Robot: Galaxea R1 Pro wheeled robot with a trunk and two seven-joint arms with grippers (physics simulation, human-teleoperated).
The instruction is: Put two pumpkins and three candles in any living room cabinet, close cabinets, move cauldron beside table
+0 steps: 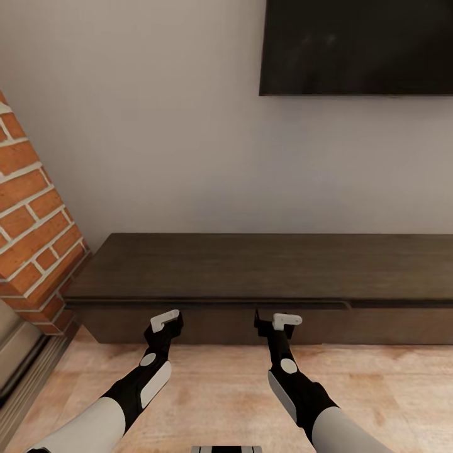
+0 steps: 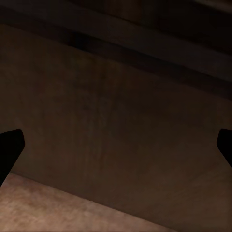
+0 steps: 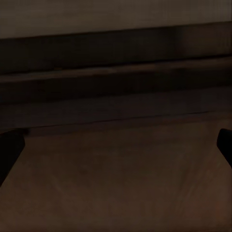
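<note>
- Left arm: extended forward and low, forearm angled slightly inward, black wrist section leading to the left hand [image 1: 167, 322].
- Left hand: fingers [image 2: 9, 152] spread wide apart, nothing between them.
- Right arm: extended forward alongside the left, well apart from it.
- Right hand [image 1: 277, 321]: fingers [image 3: 10, 154] spread wide apart, nothing held.

Cabinet [image 3: 116, 183] dark front close ahead, jaws spread wide.
</note>
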